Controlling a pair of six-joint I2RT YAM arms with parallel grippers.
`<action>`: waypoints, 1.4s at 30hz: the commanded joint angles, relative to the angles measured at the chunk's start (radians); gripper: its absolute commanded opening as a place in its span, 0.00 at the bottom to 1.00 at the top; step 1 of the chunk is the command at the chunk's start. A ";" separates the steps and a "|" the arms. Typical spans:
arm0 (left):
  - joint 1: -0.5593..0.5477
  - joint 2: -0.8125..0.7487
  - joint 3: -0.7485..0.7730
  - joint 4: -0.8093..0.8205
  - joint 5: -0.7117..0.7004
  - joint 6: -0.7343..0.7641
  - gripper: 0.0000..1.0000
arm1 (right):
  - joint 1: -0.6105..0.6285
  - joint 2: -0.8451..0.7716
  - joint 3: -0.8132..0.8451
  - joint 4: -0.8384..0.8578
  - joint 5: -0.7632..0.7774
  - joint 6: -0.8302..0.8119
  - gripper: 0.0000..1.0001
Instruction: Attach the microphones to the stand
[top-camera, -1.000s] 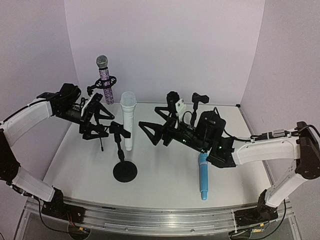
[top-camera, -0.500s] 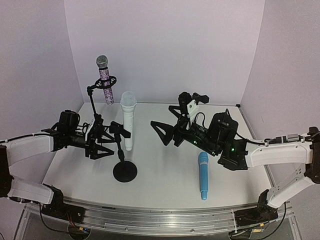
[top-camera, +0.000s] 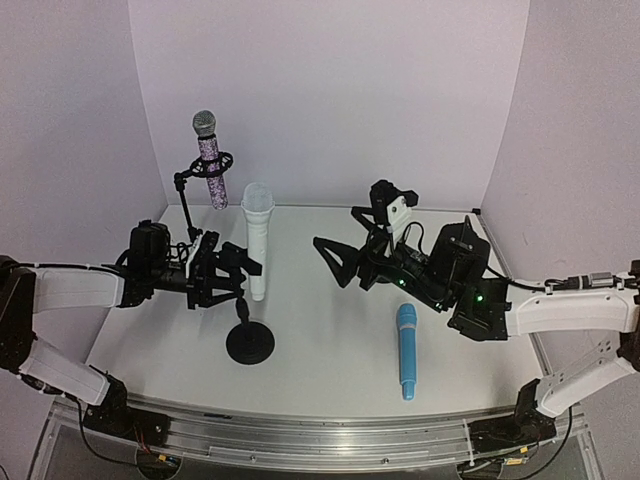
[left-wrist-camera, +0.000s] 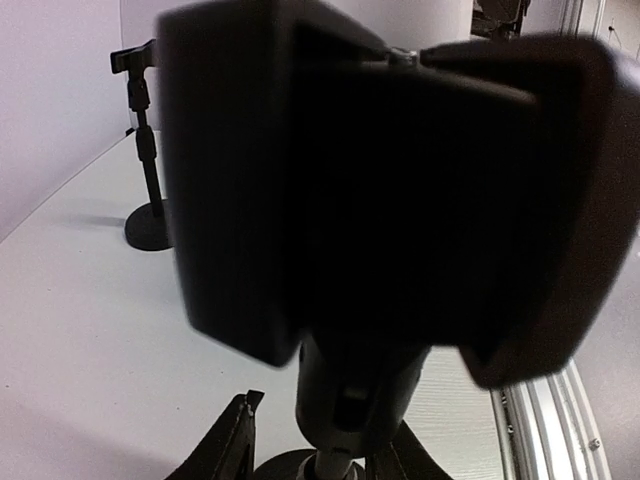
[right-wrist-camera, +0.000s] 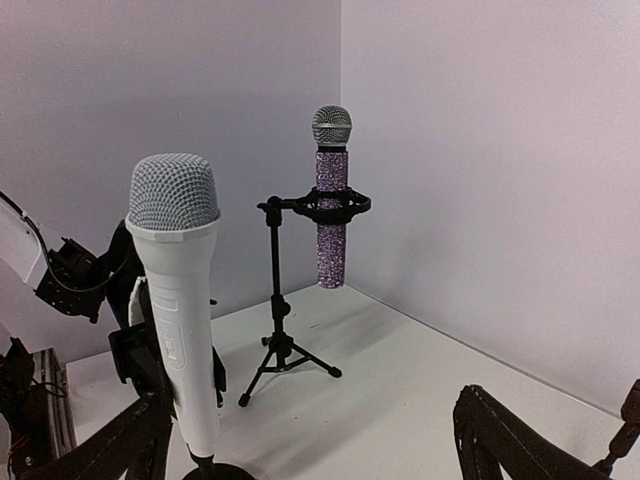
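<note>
The white microphone (top-camera: 256, 240) stands upright in the clip of the round-base stand (top-camera: 250, 343); it also shows in the right wrist view (right-wrist-camera: 180, 300). The glittery purple microphone (top-camera: 208, 160) sits in the tripod stand's ring (right-wrist-camera: 335, 205). The light blue microphone (top-camera: 406, 350) lies flat on the table, right of centre. My left gripper (top-camera: 222, 270) reaches in from the left, its narrowed fingers (left-wrist-camera: 235, 440) either side of the round-base stand's neck (left-wrist-camera: 350, 390) under the blurred dark clip. My right gripper (top-camera: 352, 232) hangs open right of the white microphone, holding nothing.
A third short stand (left-wrist-camera: 143, 170) with an empty clip (top-camera: 400, 197) stands at the back right, partly behind my right arm. Walls close the table at the back and both sides. A metal rail (top-camera: 300, 440) runs along the near edge.
My left gripper dropped to the round-base stand's neck and narrowed around it. My right arm drew back to the right, away from the blue microphone.
</note>
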 joint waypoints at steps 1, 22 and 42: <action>-0.009 0.006 -0.010 0.069 0.027 -0.020 0.22 | 0.004 -0.038 0.010 -0.022 0.036 -0.029 0.95; -0.051 0.244 0.253 0.465 -0.194 -0.181 0.00 | 0.004 -0.085 0.009 -0.064 0.087 -0.077 0.95; -0.066 0.646 0.710 0.326 -0.181 -0.192 0.00 | -0.002 -0.117 -0.042 -0.086 0.181 -0.115 0.98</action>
